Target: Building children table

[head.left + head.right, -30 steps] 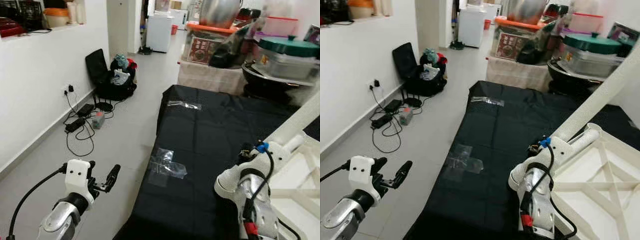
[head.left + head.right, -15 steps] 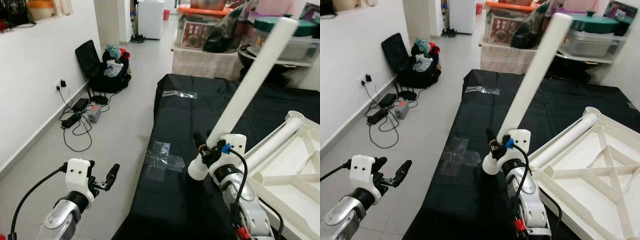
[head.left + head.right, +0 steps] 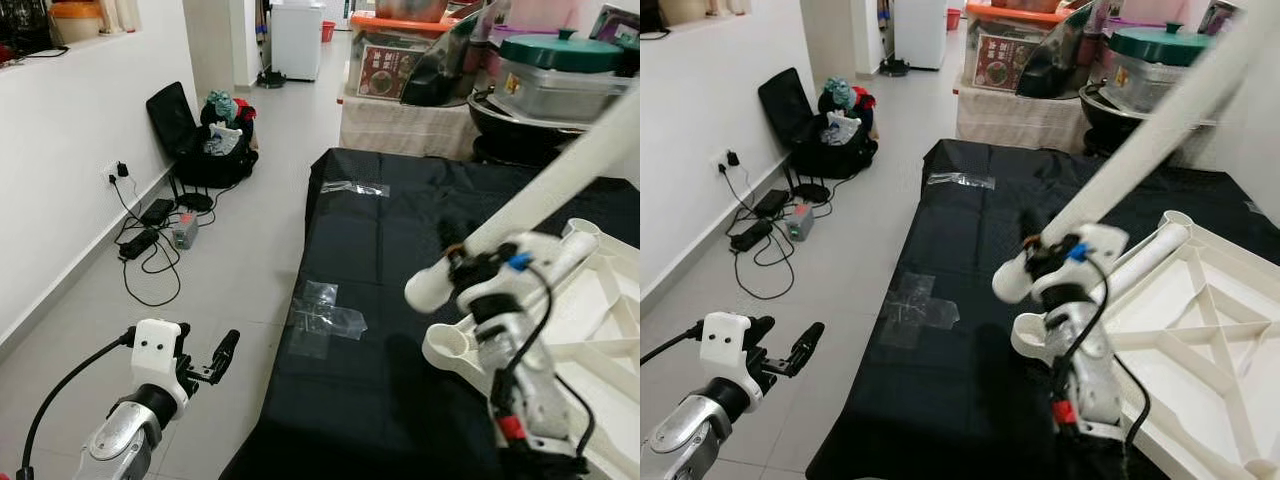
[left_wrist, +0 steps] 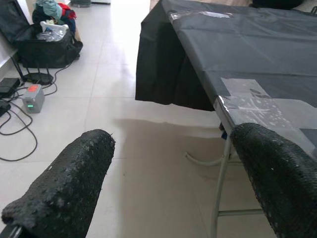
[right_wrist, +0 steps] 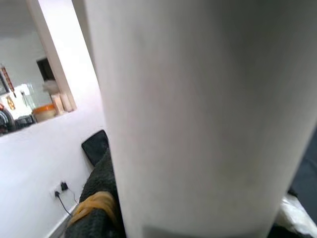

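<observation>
We hold the white table leg (image 3: 1140, 150) in our right gripper (image 3: 462, 268), the fingers clenched around the tube near its lower, open end. That end pokes out a little way past the fingers on the side away from the upturned white tabletop (image 3: 1200, 340), while the rest of the leg slants up and away over the tabletop toward the cluttered shelves (image 3: 560, 80) beyond it. In the right wrist view the leg (image 5: 208, 114) lies right against the camera, with one dark finger (image 5: 96, 198) pressed to its side.

The tabletop lies underside up on the black-covered worktop (image 3: 380, 260), its ribs showing. A second leg (image 3: 1145, 262) lies along the tabletop's near edge, just beside our right gripper. An open round socket (image 3: 447, 345) at the tabletop's corner sits just below the held leg's lower end, apart from it.

Patches of clear tape (image 3: 325, 318) lie on the worktop cover, on the side of the gripper away from the tabletop.

Our left gripper (image 3: 215, 360) hovers over the floor (image 3: 230, 260), well apart from the tabletop, off the worktop's edge. Its fingers (image 4: 64, 188) are spread wide and released, with nothing between them.
</observation>
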Tool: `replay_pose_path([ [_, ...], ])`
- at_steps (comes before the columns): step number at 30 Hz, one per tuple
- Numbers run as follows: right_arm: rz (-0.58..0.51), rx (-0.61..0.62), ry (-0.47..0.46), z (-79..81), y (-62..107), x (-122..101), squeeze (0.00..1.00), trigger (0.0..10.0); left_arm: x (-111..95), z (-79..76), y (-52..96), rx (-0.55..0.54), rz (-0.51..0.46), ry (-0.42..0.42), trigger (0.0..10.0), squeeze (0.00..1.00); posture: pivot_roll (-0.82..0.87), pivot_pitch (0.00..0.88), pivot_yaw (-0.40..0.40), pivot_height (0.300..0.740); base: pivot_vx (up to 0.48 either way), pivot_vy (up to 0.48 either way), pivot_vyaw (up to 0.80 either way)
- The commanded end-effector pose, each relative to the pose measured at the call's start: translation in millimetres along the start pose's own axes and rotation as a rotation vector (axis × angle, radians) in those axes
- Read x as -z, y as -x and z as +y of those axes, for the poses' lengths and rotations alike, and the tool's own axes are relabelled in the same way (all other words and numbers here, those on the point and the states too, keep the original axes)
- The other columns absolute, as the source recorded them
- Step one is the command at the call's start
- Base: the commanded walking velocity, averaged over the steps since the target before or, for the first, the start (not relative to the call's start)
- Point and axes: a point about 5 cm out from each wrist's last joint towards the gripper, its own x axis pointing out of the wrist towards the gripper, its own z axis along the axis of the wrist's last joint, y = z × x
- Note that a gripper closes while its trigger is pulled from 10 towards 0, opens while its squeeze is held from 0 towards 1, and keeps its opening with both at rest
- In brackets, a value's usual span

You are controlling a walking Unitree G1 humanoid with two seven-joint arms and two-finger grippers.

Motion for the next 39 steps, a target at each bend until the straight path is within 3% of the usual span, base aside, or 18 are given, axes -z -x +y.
replay_pose_path([
  [1,-0.01,-0.004,-0.009,0.2,-1.0,-3.7,0.0,10.0,0.9,-1.7,-1.6,0.013,0.003,-0.017,10.0,0.0,0.13,0.0,-0.074,0.74,0.0,0.0,0.0],
  [7,0.042,0.022,0.07,-6.3,0.1,3.9,0.0,10.0,1.5,-1.9,-1.9,0.013,0.005,-0.016,10.0,0.0,0.13,0.0,-0.078,0.74,0.0,0.0,0.0],
  [8,0.101,0.065,0.113,-12.7,1.4,11.7,0.0,10.0,1.9,-1.7,-1.9,0.011,0.006,-0.016,10.0,0.0,0.13,0.0,-0.079,0.74,0.0,0.0,0.0],
  [15,0.221,0.21,0.192,-33.7,10.4,29.3,0.0,10.0,3.4,-3.8,-2.8,0.018,0.008,-0.014,10.0,0.0,0.12,0.0,-0.074,0.74,0.0,0.0,0.0],
  [26,0.256,0.22,0.221,-38.5,17.5,37.8,0.0,10.0,3.9,-3.4,-3.0,0.017,0.008,-0.015,10.0,0.0,0.13,0.0,-0.079,0.74,0.0,0.0,0.0],
  [39,0.268,0.192,0.221,-31.9,20.8,45.1,0.0,10.0,4.2,-4.1,-3.3,0.021,0.008,-0.016,10.0,0.0,0.13,0.0,-0.077,0.74,0.0,0.0,0.0],
])
